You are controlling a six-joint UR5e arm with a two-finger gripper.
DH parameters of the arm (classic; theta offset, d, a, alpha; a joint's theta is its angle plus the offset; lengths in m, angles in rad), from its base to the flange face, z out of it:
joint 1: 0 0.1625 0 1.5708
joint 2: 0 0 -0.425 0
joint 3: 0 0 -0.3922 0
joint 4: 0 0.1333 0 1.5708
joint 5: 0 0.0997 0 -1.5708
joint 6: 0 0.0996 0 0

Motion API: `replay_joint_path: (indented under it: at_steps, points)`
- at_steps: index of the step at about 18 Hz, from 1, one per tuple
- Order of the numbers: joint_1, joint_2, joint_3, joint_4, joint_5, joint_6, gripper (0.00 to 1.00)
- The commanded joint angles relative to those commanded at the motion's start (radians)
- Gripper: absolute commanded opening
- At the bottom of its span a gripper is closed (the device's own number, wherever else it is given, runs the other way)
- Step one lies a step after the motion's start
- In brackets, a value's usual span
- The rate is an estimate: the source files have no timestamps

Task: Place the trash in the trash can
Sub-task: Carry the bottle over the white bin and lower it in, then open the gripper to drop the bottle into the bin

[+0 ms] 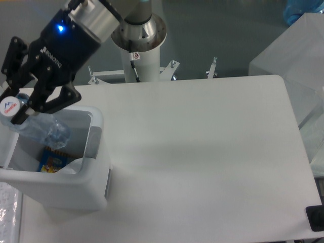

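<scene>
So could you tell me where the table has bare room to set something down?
The whole tabletop right of the trash can is bare. The crowded spot is over the can's opening, where the hand holds the water bottle.

Bottle [40, 129] in claw [20, 109] over trash can [93, 152].

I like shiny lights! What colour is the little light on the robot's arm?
Blue. The light glows just above the claw, clearest in the fixed camera view.
</scene>
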Motion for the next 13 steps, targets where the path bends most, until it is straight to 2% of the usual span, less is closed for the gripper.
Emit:
replay_joint_path:
  at_steps: [2, 3, 7, 13]
  points:
    - [0.000, 0.002, -0.002, 0.000, 0.003, 0.000, 0.91]
    - [0.002, 0.002, -0.008, 0.000, 0.008, 0.002, 0.99]
    - [0.021, 0.003, -0.023, 0.000, 0.009, 0.005, 1.00]
    - [0.158, -0.018, -0.025, 0.000, 0.012, 0.026, 1.00]
